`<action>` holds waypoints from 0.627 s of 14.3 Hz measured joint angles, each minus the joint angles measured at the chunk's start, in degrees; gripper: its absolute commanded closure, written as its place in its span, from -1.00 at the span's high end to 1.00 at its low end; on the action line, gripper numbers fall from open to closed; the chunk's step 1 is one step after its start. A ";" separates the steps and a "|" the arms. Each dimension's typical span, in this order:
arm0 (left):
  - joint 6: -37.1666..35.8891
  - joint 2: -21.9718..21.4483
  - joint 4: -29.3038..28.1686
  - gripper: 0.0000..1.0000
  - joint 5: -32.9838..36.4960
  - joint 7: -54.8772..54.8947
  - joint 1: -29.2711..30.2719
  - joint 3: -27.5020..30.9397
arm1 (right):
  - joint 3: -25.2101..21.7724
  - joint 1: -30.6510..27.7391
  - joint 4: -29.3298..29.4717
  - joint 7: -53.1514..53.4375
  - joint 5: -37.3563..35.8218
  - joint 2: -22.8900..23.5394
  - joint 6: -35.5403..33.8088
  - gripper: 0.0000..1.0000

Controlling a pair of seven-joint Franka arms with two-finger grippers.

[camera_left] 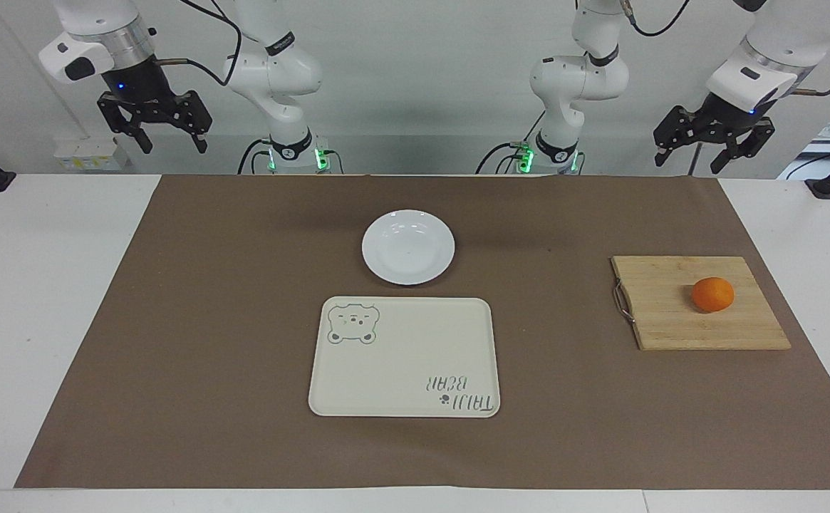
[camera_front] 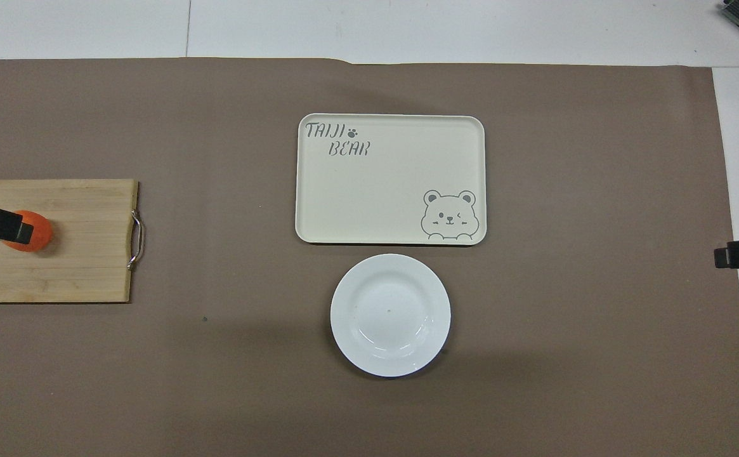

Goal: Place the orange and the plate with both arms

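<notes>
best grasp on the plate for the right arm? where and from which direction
Likely the raised rim: the plate lies flat and upright on the brown mat, so a shallow dish offers no other edge. Pinch the rim from above at the part toward the right arm's end of the table; the tray sits close by. The right gripper is open, raised, waiting.

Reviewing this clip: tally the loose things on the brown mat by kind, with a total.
Fruit: 1, small round orange
Dishes: 1, round glossy white plate
Trays: 1, cream rectangular bear-print tray
Boards: 1, wooden cutting board with metal handle
Total: 4
</notes>
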 measured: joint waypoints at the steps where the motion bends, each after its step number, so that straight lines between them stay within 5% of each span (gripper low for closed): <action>1: 0.00 0.00 0.00 1.00 0.00 0.00 0.00 0.00 | 0.00 0.00 0.00 0.00 0.00 0.00 0.00 1.00; 9: 0.00 0.00 0.00 1.00 0.00 0.00 0.00 0.00 | 0.41 0.17 0.00 0.00 0.00 0.00 0.00 1.00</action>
